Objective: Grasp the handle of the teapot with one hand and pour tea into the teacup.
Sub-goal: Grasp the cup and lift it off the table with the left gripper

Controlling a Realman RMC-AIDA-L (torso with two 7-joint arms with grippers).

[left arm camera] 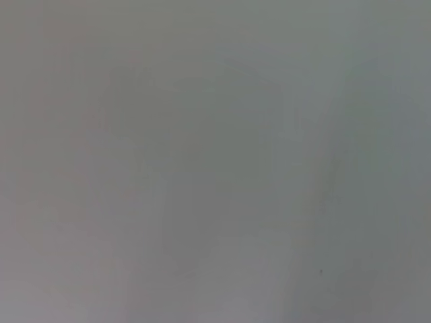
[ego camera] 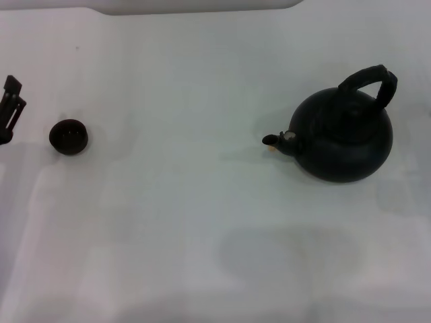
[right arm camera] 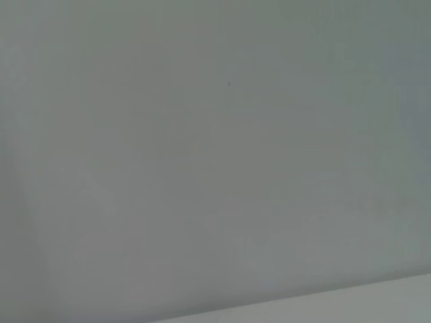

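Left hand [ego camera: 11, 108] at the head view's left edge, right arm unseen

Teapot [ego camera: 345, 138] sits on the table [ego camera: 202, 222] at the right side of the head view, spout aimed left toward the teacup [ego camera: 69, 136], handle [ego camera: 370, 82] arching over its top and leaning right. Teacup stands on the table far left, well apart from the teapot, roughly level with it front to back. Left gripper [ego camera: 11, 108] pokes in at the left edge, just beside the teacup and not touching it; both wrist views show mostly bare wall.
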